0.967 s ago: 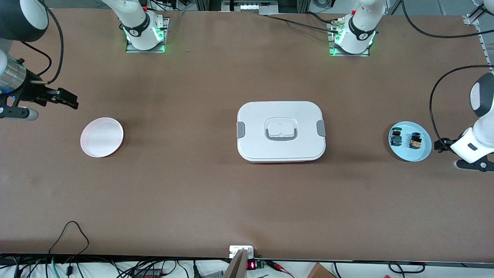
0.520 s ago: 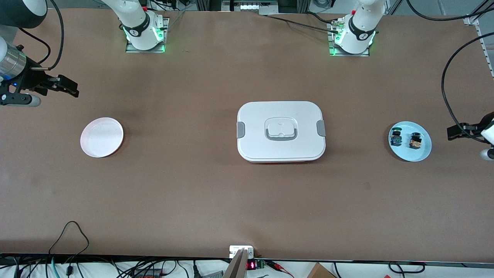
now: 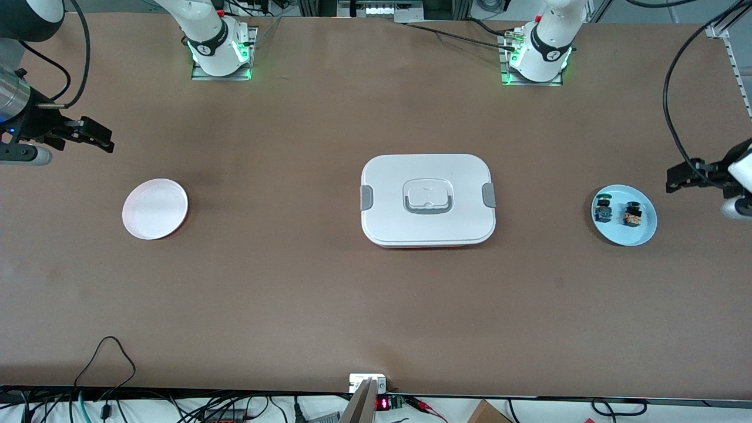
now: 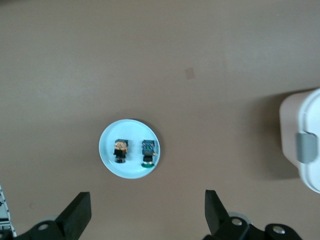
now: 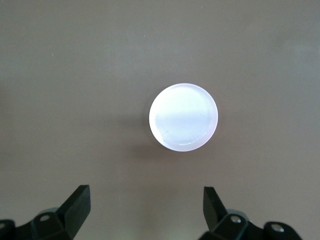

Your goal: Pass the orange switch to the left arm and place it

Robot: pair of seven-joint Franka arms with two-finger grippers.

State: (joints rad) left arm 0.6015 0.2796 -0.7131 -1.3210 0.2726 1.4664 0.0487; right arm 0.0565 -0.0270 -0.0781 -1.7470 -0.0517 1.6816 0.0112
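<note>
Since half a second ago, the left gripper has risen slightly in the front view and now hangs near the blue plate, on the side away from the box. The right gripper has shifted little and waits over bare bench near the white plate.

The switch lies on the blue plate, toward the left arm's end of the bench from the box and well apart from it. A green switch lies just beside it, on the box side of the plate; the two appear not to touch, though the gap is small.

Handling judgement: the switch is light, rigid and not fragile. The round cap is likely smooth and could slip. Take hold across the flat sides of the tan-black body, not the cap. Approach so that no finger enters the gap toward the green switch.

Left jaws: spread wide, holding nothing and touching nothing, as the left wrist view shows. Right jaws: likewise wide and empty in the right wrist view.
</note>
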